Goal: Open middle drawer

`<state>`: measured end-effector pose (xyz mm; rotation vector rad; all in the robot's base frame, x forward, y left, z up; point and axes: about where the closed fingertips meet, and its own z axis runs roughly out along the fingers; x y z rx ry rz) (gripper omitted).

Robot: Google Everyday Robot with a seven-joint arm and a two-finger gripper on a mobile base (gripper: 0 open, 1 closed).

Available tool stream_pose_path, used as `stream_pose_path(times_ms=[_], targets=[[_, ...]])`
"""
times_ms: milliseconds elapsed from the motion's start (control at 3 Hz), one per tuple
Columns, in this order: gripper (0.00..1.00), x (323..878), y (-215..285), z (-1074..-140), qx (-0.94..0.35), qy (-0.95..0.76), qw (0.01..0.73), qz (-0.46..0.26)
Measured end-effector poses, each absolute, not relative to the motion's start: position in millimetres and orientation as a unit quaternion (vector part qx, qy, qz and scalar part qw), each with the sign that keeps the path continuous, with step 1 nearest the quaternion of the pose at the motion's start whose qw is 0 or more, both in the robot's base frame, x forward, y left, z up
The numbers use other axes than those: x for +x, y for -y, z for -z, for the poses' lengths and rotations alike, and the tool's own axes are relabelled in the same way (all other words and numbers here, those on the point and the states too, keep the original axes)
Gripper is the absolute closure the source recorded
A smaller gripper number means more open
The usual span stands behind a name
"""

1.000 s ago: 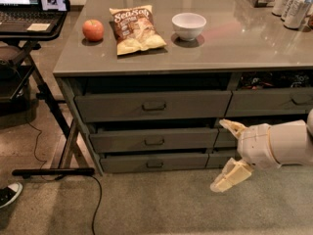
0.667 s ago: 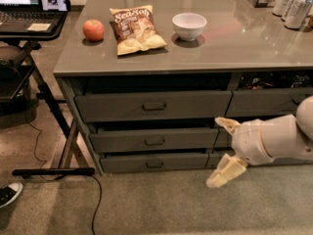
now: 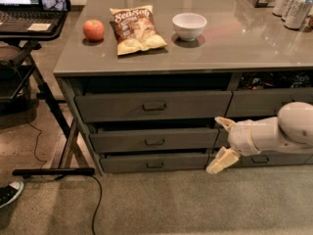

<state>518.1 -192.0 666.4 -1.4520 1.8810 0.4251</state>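
Fingers [image 3: 221, 161] spread wide, the gripper [image 3: 222, 143] hangs just right of the middle drawer [image 3: 122, 142]. It looks like the reaching step: next, move left, straddle the handle [image 3: 154, 142], then close.

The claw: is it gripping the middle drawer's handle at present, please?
No, the open claw hangs right of the middle drawer, apart from its handle.

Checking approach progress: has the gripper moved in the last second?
Yes. The gripper, open at the middle drawer's right end, has edged left toward its handle.
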Motion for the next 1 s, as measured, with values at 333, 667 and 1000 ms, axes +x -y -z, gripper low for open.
stream_pose_path(times_ms=[333,667,1000], targets=[[0.0,558,205,-610,-0.547,-0.736,0.361,-0.17],[0.0,601,200,-560,-0.541,-0.73,0.382,-0.169],[0.0,601,200,-560,-0.541,-0.73,0.382,-0.169]])
